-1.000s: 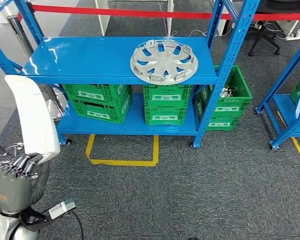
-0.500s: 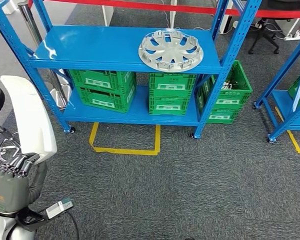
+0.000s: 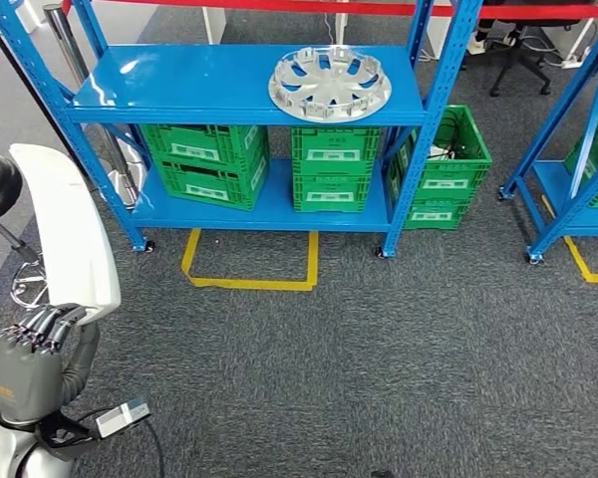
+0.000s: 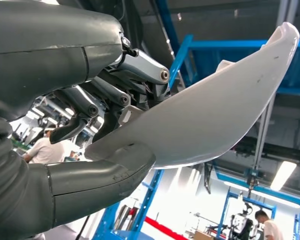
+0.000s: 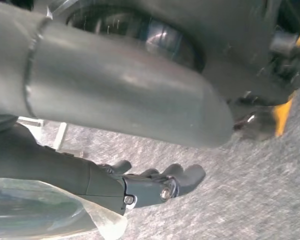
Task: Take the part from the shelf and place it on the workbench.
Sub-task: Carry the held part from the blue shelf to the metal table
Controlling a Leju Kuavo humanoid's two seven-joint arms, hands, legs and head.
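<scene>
Head view: whole scene slides, blue metal shelf point(image 3: 205, 85) sits farther off, so robot steps back. Left robot hand point(image 3: 34, 329) pinches long white curved plastic part point(image 3: 67, 234). Right robot hand point(image 5: 156, 185) hangs, fingers spread, empty. Surface not reached yet.

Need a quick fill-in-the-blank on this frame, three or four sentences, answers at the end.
1. The left hand holds a curved ____ part.
2. The silver wheel cover lies on the ____ level of the blue shelf.
3. The crates on the lower level are ____.
4. On the floor before the shelf, yellow tape marks a ____.

Missing words: white; top; green; rectangle
</scene>
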